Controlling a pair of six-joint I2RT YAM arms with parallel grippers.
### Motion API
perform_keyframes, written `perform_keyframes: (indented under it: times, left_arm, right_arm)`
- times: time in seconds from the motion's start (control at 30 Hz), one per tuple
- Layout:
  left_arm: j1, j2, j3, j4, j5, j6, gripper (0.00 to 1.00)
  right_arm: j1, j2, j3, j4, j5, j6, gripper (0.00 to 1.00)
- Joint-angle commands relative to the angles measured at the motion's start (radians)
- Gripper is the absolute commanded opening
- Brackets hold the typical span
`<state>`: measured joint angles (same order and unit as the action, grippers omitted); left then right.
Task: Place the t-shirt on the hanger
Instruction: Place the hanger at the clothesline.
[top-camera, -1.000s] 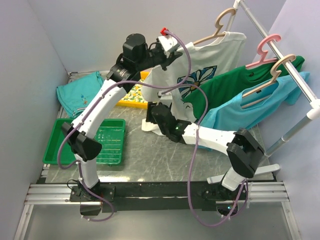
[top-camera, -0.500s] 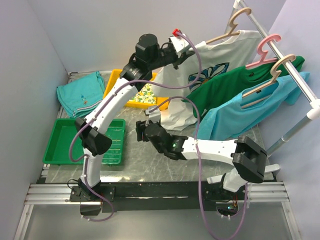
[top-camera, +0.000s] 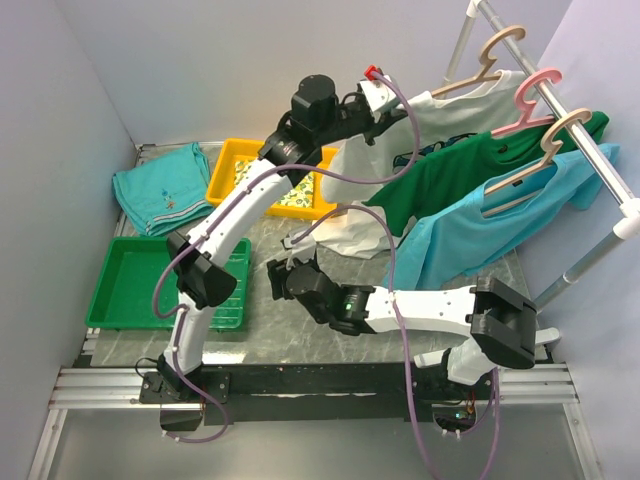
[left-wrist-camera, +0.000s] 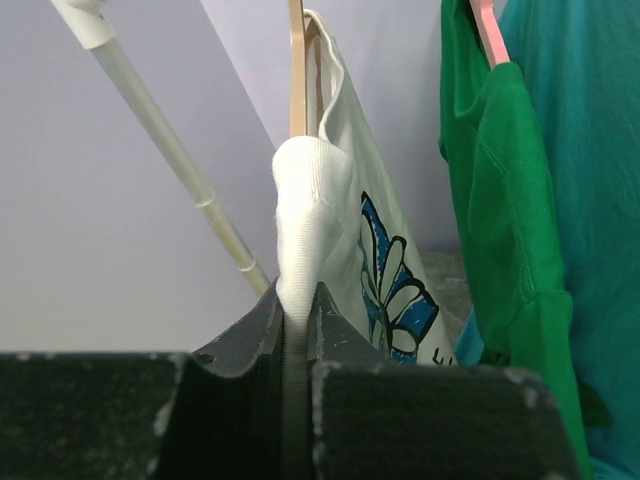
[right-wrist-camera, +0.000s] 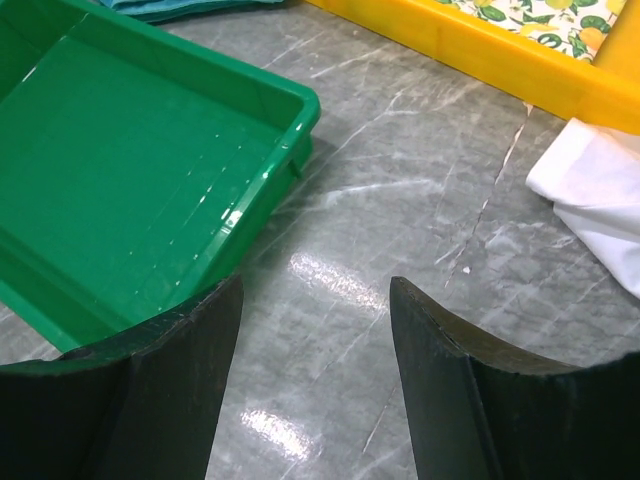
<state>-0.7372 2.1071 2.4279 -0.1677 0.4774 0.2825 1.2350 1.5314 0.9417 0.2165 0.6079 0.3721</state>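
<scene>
Left wrist: my left hand (left-wrist-camera: 298, 312) pinching t-shirt (left-wrist-camera: 345, 190) fabric, shirt draped over hanger (left-wrist-camera: 296, 60) near rail (top-camera: 612, 182). Right hand (right-wrist-camera: 312, 340) spread, empty, low over surface (right-wrist-camera: 420, 200). I judge hanging step; next: release

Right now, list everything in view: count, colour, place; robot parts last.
white daisy-print cotton t-shirt: one, white, on the beige hanger, hem on table
slim beige plastic hanger: one, beige, rail's far end
pink plastic hanger: one, pink, mid-rail
green t-shirt: one, green, on the pink hanger
tan hanger: one, tan, rail's near end
light blue t-shirt: one, light blue, on the tan hanger
white rail: one, white, right side
yellow plastic tray: one, yellow, far left, holding lemon-print cloth
green plastic tray: one, green, near left
folded teal garment: one, teal, far-left corner
grey marbled table: one, grey, underneath
left gripper: one, black, shut on the white t-shirt
right gripper: one, black, open over the table
</scene>
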Motion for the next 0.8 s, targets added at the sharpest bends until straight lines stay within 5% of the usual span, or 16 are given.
perform_keyframes:
  times: [0.0,0.77]
  left_arm:
    - [-0.013,0.002,0.088,0.19,0.003,-0.037,0.01]
    - [-0.037,0.074,0.099,0.266,0.004,-0.14,0.01]
  right_arm:
    - [0.021,-0.054,-0.003,0.035,0.047,-0.018,0.68]
    - [0.035,-0.076,-0.027,0.046,0.067,-0.039,0.68]
